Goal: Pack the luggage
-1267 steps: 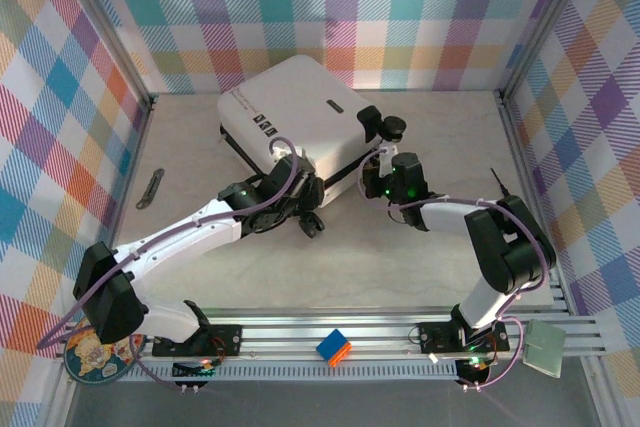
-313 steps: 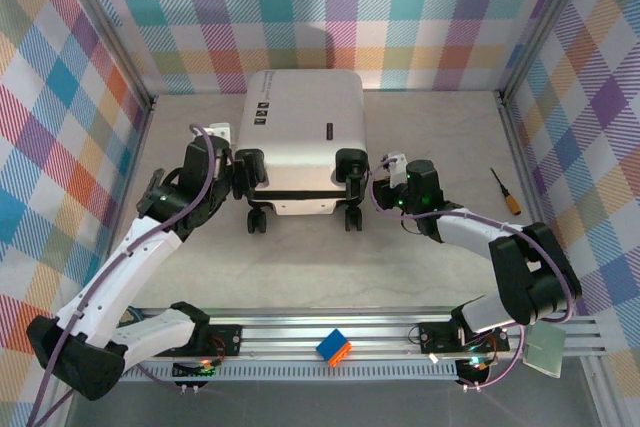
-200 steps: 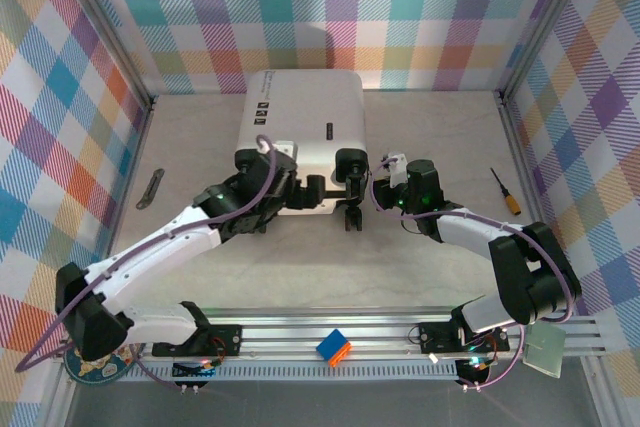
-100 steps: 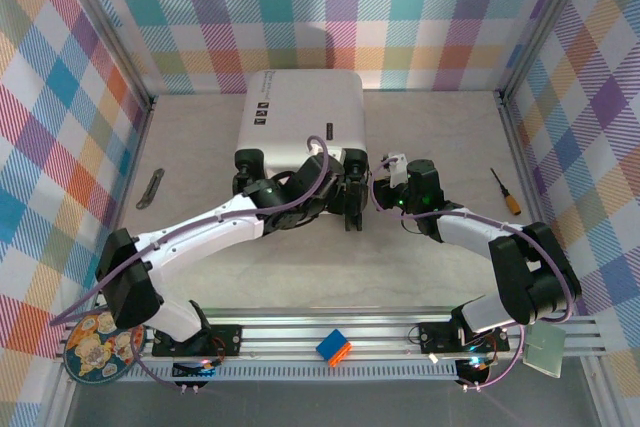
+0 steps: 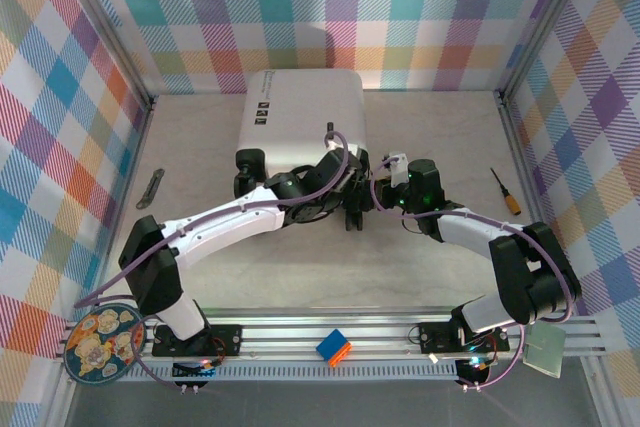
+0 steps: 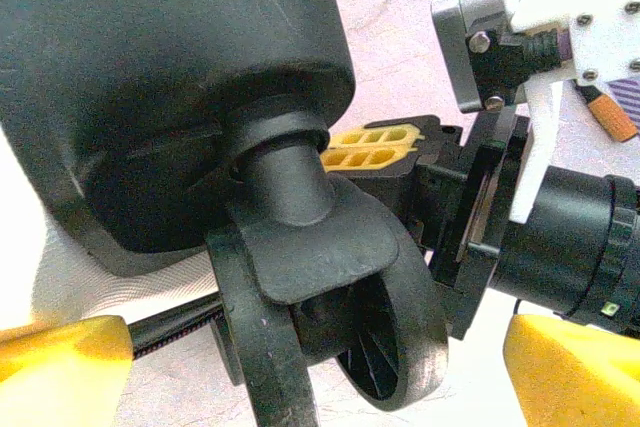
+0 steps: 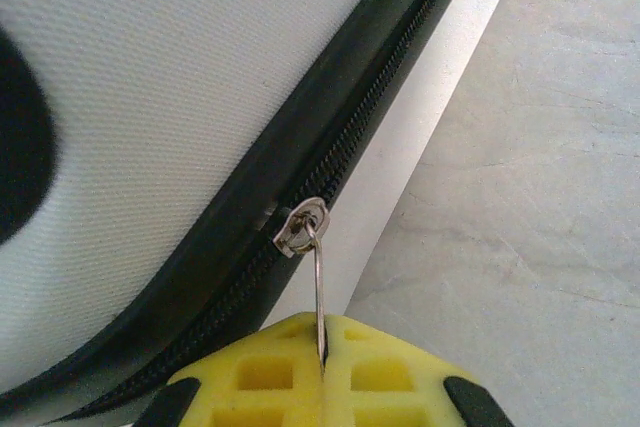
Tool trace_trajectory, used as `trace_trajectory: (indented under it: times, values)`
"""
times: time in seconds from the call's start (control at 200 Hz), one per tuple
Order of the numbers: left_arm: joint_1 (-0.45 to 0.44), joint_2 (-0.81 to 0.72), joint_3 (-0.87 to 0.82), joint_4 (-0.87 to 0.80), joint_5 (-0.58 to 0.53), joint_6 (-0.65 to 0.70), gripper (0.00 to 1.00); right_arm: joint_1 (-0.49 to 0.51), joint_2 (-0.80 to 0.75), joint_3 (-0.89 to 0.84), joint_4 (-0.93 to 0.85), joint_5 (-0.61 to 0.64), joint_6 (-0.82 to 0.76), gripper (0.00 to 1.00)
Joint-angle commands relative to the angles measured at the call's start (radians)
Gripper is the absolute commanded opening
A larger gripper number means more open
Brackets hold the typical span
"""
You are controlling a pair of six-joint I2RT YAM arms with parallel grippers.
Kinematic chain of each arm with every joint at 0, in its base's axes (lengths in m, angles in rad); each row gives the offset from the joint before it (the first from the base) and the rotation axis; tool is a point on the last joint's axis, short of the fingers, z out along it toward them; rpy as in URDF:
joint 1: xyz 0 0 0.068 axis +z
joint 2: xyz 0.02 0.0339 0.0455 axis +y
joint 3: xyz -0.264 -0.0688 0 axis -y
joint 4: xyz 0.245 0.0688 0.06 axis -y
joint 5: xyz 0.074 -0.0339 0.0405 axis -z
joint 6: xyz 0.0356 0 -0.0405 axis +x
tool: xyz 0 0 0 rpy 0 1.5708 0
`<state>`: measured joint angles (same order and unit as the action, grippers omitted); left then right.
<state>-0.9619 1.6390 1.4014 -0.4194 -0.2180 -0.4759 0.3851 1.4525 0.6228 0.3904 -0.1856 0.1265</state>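
Observation:
The white hard-shell luggage (image 5: 305, 117) lies shut and flat at the back of the table, wheels toward me. My right gripper (image 5: 384, 183) is at its near right corner. Its yellow fingers (image 7: 290, 377) are shut on the thin metal zipper pull (image 7: 319, 292), which hangs from the slider (image 7: 299, 226) on the black zipper seam (image 7: 370, 107). My left gripper (image 5: 345, 185) reaches across the front to the right black wheel (image 5: 351, 215). In the left wrist view, that wheel (image 6: 330, 327) stands between the wide-open yellow fingers (image 6: 60, 357) of the left gripper (image 6: 315, 362).
A screwdriver (image 5: 502, 190) lies at the right of the table and a dark flat tool (image 5: 152, 189) at the left. On the front rail sit a blue and orange cube (image 5: 333, 347), a colourful plate (image 5: 98, 345) and a pale square pad (image 5: 545, 347). Plaid walls close three sides.
The luggage has turned square to the back wall since the earliest frame. Over the last second my left arm moved from between the wheels to the right wheel. The right gripper stayed put.

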Motion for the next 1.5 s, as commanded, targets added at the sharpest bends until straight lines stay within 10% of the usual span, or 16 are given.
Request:
trace_trajectory:
  times: [0.0, 1.495]
  values:
    - [-0.008, 0.036, 0.043, 0.025, -0.001, 0.011, 0.92, -0.006, -0.002, 0.007, 0.058, -0.035, 0.004, 0.0]
    - [-0.009, -0.05, -0.101, 0.017, -0.03, 0.062, 0.48, -0.02, 0.016, 0.068, 0.024, -0.034, -0.008, 0.0]
